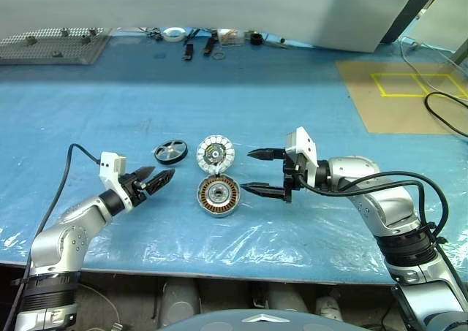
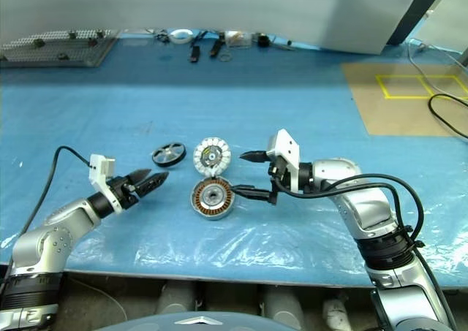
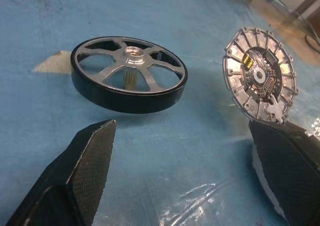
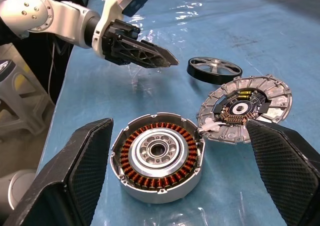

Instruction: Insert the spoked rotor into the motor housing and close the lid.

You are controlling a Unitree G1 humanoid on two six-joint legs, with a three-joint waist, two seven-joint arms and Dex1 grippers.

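The blue table [image 1: 110, 112] was the biggest thing in front of me. On it sat the motor housing [image 1: 218, 198], open on top, with brown wire coils and a hub inside but no wheel yet. The lid [image 1: 215, 154] leaned up right behind it, touching it, so the hole stayed free. The spoked rotor [image 1: 170, 153] sat tilted just beside the lid. My left claw [image 1: 156, 179] was wide open and empty, pointing at that wheel, I think to grab it. My right claw [image 1: 262, 172] was wide open and empty too, beside the housing.
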